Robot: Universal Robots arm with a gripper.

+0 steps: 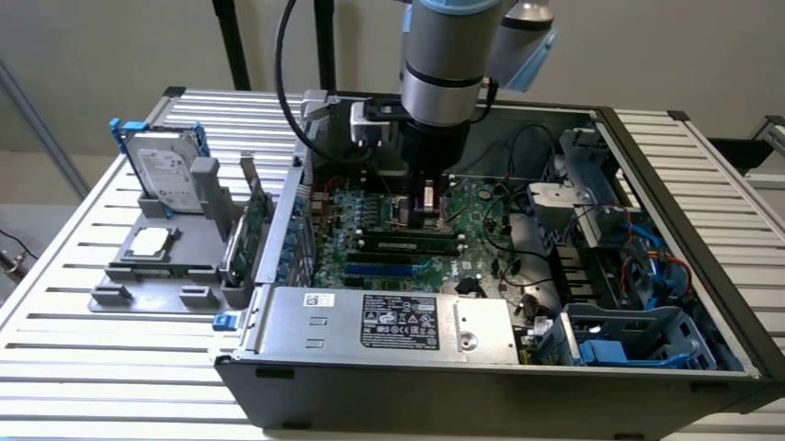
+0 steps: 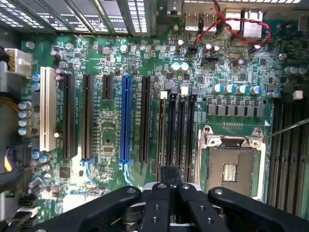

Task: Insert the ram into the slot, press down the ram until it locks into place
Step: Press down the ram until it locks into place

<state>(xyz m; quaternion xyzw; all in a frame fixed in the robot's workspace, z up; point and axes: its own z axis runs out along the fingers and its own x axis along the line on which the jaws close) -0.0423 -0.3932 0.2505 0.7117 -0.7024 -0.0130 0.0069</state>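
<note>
gripper [image 2: 170, 188], fingers closed together with nothing visibly held, hangs above the ram [image 1: 409, 243] seated in the slot [image 2: 172, 130] at frame centre; best pressed straight down, evenly.

The silver and grey robot arm [image 1: 448, 69] hangs vertically, wrist pointing straight down. Its black two-fingered gripper [image 2: 169, 186] is lowered at the arm's end, the fingers [image 2: 157, 208] drawn together, pads nearly meeting.
</note>
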